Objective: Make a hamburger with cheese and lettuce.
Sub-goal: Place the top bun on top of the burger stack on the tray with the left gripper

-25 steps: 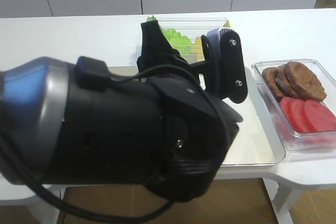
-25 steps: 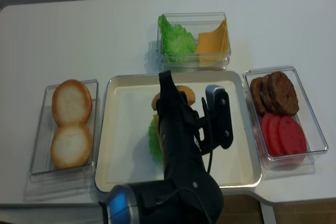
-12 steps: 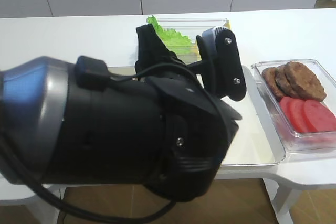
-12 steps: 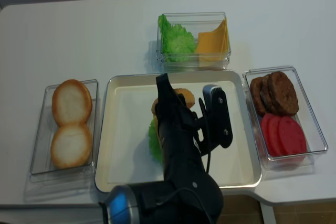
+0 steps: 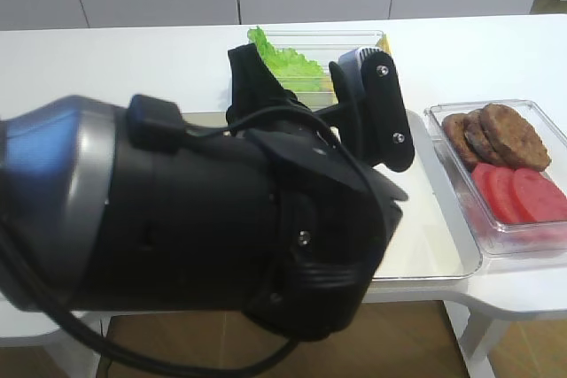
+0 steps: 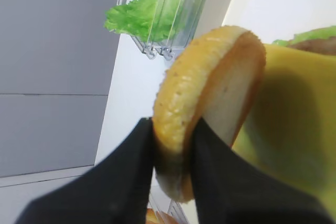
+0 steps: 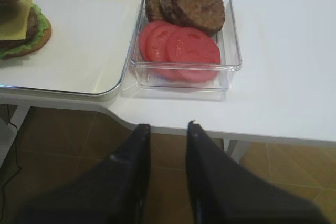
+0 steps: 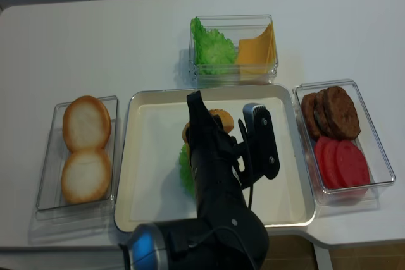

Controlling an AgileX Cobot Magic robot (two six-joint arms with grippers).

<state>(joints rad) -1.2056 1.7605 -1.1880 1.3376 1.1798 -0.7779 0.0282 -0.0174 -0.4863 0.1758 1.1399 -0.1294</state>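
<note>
Over the tray (image 8: 145, 156), realsense view: left arm hides most of the hamburger (image 8: 218, 118); lettuce (image 8: 184, 169) frill peeks at its left.

Left wrist: left gripper (image 6: 170, 148) clamped on bun top (image 6: 207, 98), held on edge, tilted, cheese (image 6: 294, 124) right beside/under it, so bun must tip flat onto cheese.

Right wrist: right gripper (image 7: 167, 132) partly open, empty, off bench's near edge; stack sits far-left. Left arm nearer.

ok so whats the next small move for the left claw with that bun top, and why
Probably lower and level the bun top flat onto the cheese, then open. The left claw is shut on the bun's edge, holding it tilted over the cheese, with lettuce and patty already stacked on the tray. Whether the bun touches the cheese yet is unclear.
</note>
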